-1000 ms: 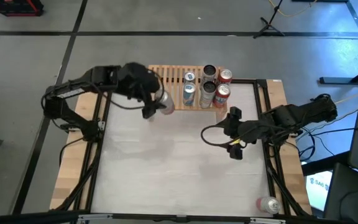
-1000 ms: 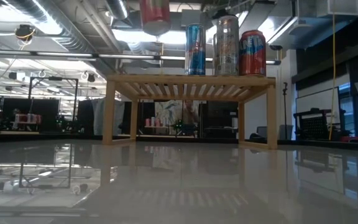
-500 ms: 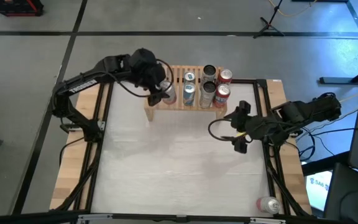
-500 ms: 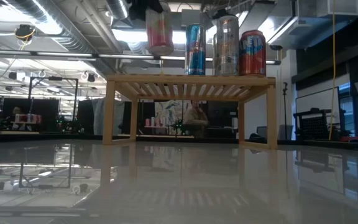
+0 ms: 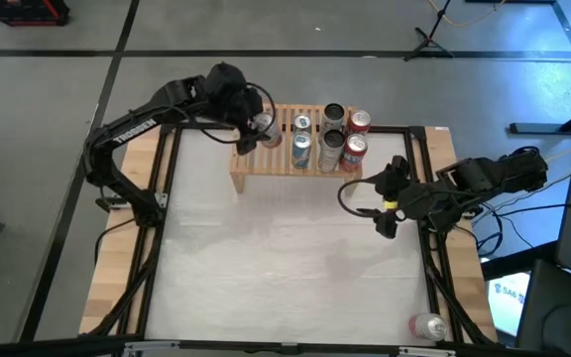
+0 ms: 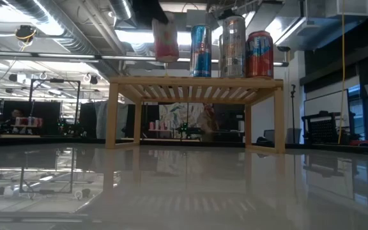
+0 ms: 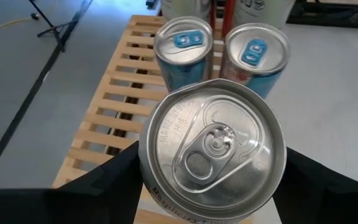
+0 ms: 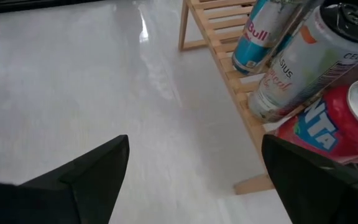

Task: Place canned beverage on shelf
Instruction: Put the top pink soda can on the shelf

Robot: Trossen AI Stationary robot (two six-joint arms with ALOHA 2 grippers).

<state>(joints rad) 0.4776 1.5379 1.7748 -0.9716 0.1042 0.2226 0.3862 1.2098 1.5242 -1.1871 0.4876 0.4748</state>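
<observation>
My left gripper (image 5: 257,132) is shut on a pink-and-white can (image 5: 264,124) held over the left part of the light-wood shelf (image 5: 278,162). In the low view the can (image 6: 165,39) hangs a little above the slat top (image 6: 197,82). The left wrist view looks down on the can's silver lid (image 7: 213,152) with the slats (image 7: 114,106) below. My right gripper (image 5: 391,199) is open and empty over the table, right of the shelf; its wrist view (image 8: 194,180) shows the shelf's right end (image 8: 229,62). My left gripper pinches the can's side wall just below the top rim (image 7: 146,163) between its two fingers (image 7: 107,180), one on each side. The fingers come from the left, slanting down. The can hangs nearly upright, lid up, clear of the shelf's slats.
Several cans stand on the shelf's middle and right: two blue (image 5: 301,149), two silver (image 5: 331,147), two red (image 5: 354,149). The blue pair (image 7: 183,46) is right beside the held can. Another can (image 5: 426,325) lies at the table's near right corner. The slats left of the cans are bare.
My left gripper has carried the can from in front of the shelf toward the far edge, over the shelf's left part, and has kept its tilt nearly the same, coming down closer to the slats. My right gripper has moved a little toward the table's far edge.
</observation>
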